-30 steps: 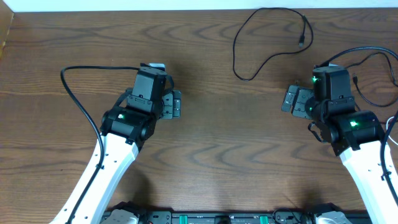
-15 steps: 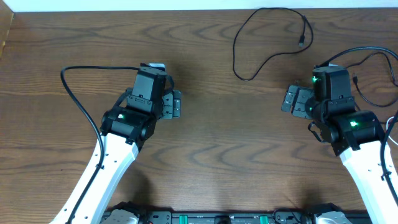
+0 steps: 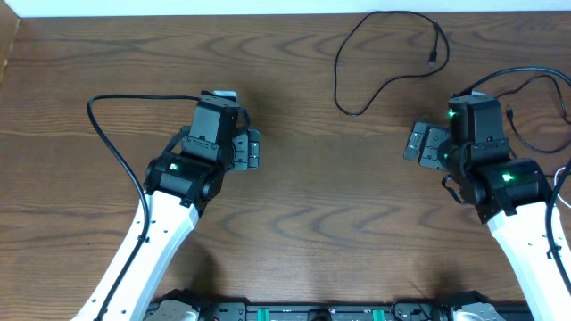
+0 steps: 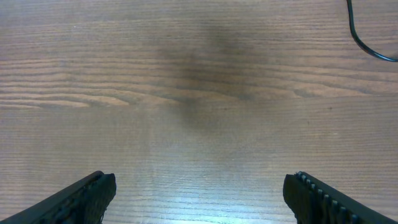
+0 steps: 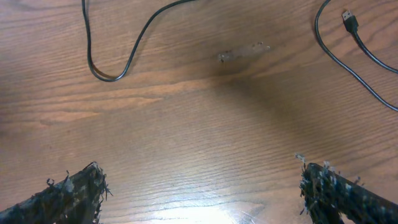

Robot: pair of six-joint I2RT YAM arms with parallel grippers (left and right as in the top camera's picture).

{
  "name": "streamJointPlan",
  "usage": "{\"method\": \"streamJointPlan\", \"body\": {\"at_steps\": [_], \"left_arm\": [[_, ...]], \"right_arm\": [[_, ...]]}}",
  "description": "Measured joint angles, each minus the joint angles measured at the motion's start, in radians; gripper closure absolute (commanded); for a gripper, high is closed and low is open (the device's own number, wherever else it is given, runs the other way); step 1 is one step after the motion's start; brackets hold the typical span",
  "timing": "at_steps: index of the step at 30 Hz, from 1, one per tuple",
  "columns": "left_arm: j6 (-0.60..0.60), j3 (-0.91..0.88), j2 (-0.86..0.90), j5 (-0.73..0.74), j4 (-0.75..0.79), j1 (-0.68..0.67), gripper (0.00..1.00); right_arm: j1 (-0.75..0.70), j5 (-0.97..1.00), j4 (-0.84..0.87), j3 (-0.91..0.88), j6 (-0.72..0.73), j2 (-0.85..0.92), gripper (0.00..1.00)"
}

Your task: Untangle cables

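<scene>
Nothing is gripped by either arm here. The left fingers [image 4: 87,198] are spread wide over bare wood of the counter [image 3: 303,223], with only wood grain seen between them. Same deal on the other side: the right fingers [image 5: 74,193] are spread wide too, with only bare wood between them. From overhead, both sets are seen pointed toward the middle of the counter, well apart from each other.

Further back, a black cable [image 3: 336,76] is laid out in a loose open loop near the far edge, closer to the right arm than the left. Its plug [image 3: 432,62] is resting on the wood beyond the right arm. It isn't touched by any fingers. A second black cable [image 3: 511,116] is seen over by the right edge, just beside the right arm. Whether the two cables are crossed anywhere can't be told.
</scene>
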Motion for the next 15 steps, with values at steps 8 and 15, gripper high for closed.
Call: {"method": "streamJointPlan", "body": {"at_steps": [8,15], "left_arm": [[0.0,0.0,0.0,0.0,0.0,0.0,0.09],[0.0,-0.016,-0.034,0.0,-0.034,0.0,0.09]], "right_arm": [[0.0,0.0,0.0,0.0,0.0,0.0,0.01],[0.0,0.0,0.0,0.0,0.0,0.0,0.01]]}}
